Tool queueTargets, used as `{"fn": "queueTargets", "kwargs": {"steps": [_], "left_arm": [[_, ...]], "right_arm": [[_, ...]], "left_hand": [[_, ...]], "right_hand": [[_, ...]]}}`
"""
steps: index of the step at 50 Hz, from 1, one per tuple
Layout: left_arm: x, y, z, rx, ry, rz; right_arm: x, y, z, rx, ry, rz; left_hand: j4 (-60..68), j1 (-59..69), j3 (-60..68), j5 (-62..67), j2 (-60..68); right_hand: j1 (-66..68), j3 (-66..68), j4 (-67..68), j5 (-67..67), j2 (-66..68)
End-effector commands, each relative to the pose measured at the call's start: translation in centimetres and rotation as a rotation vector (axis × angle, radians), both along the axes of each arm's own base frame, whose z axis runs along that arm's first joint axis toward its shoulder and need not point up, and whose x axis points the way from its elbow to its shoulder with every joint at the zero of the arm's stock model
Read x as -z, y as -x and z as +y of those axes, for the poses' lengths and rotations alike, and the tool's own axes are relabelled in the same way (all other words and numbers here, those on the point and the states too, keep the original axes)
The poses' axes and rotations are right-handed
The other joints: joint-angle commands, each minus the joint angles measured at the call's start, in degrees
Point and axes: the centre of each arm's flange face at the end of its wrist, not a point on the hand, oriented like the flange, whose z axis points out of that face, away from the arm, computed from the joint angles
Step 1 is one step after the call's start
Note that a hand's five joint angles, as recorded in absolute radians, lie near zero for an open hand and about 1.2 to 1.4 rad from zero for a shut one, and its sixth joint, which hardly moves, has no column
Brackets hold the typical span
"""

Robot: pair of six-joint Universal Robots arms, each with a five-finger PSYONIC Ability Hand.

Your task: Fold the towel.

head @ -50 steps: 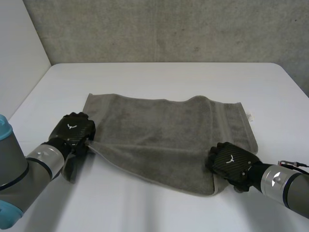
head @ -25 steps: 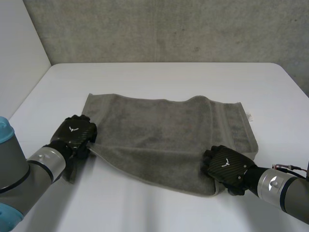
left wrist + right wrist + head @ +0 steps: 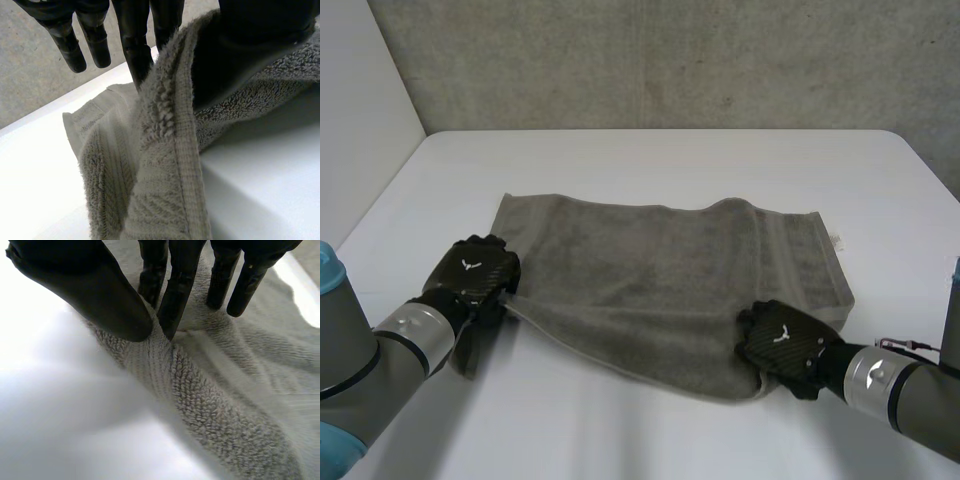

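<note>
A grey rectangular terry towel [image 3: 660, 290] is spread in the middle of the white counter [image 3: 650, 160]. Its corner at 8 o'clock is raised slightly by the left hand [image 3: 475, 272], the hem pinched between thumb and straight fingers [image 3: 135, 45]. At 4 o'clock, the other near corner is nipped by the right hand [image 3: 782, 340], a ridge of cloth squeezed between thumb and fingers [image 3: 177, 290].

Soft, even light falls from above. The white surface [image 3: 40, 390] glares very bright in the right wrist view. In the left wrist view, the raised towel [image 3: 160, 150] throws a soft grey shadow on it.
</note>
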Motion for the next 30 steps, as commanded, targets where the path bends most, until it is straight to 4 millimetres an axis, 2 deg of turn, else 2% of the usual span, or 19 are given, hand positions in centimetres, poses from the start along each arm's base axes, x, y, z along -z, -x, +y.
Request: {"fn": "queueTargets", "kwargs": {"steps": [1, 2, 4, 5, 6, 7, 10, 12, 14, 15, 16, 17, 18, 20, 24, 26, 28, 30], "left_arm": [[-0.1, 0.0, 0.0, -0.004, 0.001, 0.004], [-0.2, 0.0, 0.1, -0.004, 0.003, 0.010], [-0.5, 0.0, 0.1, -0.008, 0.006, 0.023], [-0.9, 0.1, 0.2, -0.008, 0.010, 0.038], [-0.9, 0.1, 0.2, -0.008, 0.010, 0.039], [-1.4, 0.2, 0.4, -0.009, 0.013, 0.058], [-2.0, 0.3, 0.7, -0.012, 0.012, 0.098], [-2.3, 0.5, 0.8, -0.008, 0.016, 0.109], [-2.4, 0.6, 1.0, -0.001, 0.018, 0.113], [-2.3, 0.7, 1.1, 0.003, 0.015, 0.113], [-2.2, 0.7, 1.3, 0.006, 0.009, 0.112], [-2.2, 0.7, 1.3, 0.006, 0.009, 0.112], [-1.9, 0.7, 1.4, 0.005, 0.001, 0.110], [-1.7, 0.8, 1.4, 0.006, -0.008, 0.107], [-0.9, 1.0, 1.7, 0.014, -0.036, 0.100], [0.2, 1.5, 2.0, 0.033, -0.070, 0.088], [0.5, 1.6, 2.0, 0.036, -0.077, 0.086], [0.7, 1.6, 1.9, 0.036, -0.083, 0.083]], "right_arm": [[-5.3, 0.3, -2.2, 0.111, 0.079, -0.140], [-5.3, 0.3, -2.2, 0.111, 0.080, -0.140], [-8.2, 0.9, -2.9, 0.175, 0.130, -0.212], [-8.2, 0.9, -2.9, 0.176, 0.131, -0.212], [-9.3, 1.2, -3.1, 0.203, 0.141, -0.250], [-9.3, 1.2, -3.1, 0.203, 0.141, -0.250], [-11.4, 1.8, -3.5, 0.279, 0.155, -0.329], [-11.5, 2.3, -3.9, 0.343, 0.128, -0.355], [-10.8, 2.5, -3.9, 0.380, 0.095, -0.351], [-9.8, 2.6, -4.0, 0.404, 0.069, -0.332], [-9.8, 2.6, -4.0, 0.404, 0.069, -0.332], [-8.5, 2.7, -4.1, 0.437, 0.033, -0.304], [-8.5, 2.7, -4.1, 0.438, 0.033, -0.304], [-6.0, 3.2, -4.6, 0.507, -0.022, -0.239], [-4.5, 3.2, -4.9, 0.528, -0.044, -0.220], [-3.8, 2.6, -4.8, 0.500, -0.051, -0.218], [-2.8, 1.4, -4.4, 0.451, -0.049, -0.221], [-2.6, 1.1, -4.4, 0.438, -0.040, -0.220]], "left_hand": [[-3.8, 5.2, -3.3, 3.4, 3.0], [-3.8, 5.2, -3.3, 3.4, 3.0], [-3.8, 5.2, -3.3, 3.4, 3.0], [-3.8, 5.2, -3.3, 3.4, 3.0], [-3.8, 5.2, -3.3, 3.4, 3.0], [-3.8, 5.2, -3.3, 3.4, 3.0], [-3.8, 5.2, -3.3, 3.4, 3.0], [-3.8, 5.2, -3.3, 3.4, 3.0], [-3.8, 5.2, -3.3, 3.4, 3.0], [-3.8, 5.2, -3.3, 3.4, 3.0], [-3.8, 5.2, -3.3, 3.4, 3.0], [-3.8, 5.2, -3.3, 3.4, 3.0], [-3.8, 5.2, -3.3, 3.4, 3.0], [-3.8, 5.2, -3.3, 3.4, 3.0], [-3.8, 5.2, -3.3, 3.4, 3.0], [-3.8, 5.2, -3.3, 3.4, 3.0], [-3.8, 5.2, -3.3, 3.4, 3.0], [-3.8, 5.2, -3.3, 3.4, 3.0]], "right_hand": [[5.8, -3.0, -4.4, 3.2, 5.5], [5.8, -3.0, -4.4, 3.2, 5.5], [5.8, -3.0, -4.4, 3.2, 5.5], [5.8, -3.0, -4.4, 3.2, 5.5], [5.8, -3.0, -4.4, 3.2, 5.5], [5.8, -3.0, -4.4, 3.2, 5.5], [5.8, -3.0, -4.4, 3.2, 5.5], [5.8, -3.0, -4.4, 3.2, 5.5], [5.8, -3.0, -4.4, 3.2, 5.5], [5.8, -3.0, -4.4, 3.2, 5.5], [5.8, -3.0, -4.4, 3.2, 5.5], [5.8, -3.0, -4.4, 3.2, 5.5], [5.8, -3.0, -4.4, 3.2, 5.5], [5.8, -3.0, -4.4, 3.2, 5.5], [5.8, -3.0, -4.4, 3.2, 5.5], [5.8, -3.0, -4.4, 3.2, 5.5], [5.8, -3.0, -4.4, 3.2, 5.5], [5.8, -3.0, -4.4, 3.2, 5.5]]}}
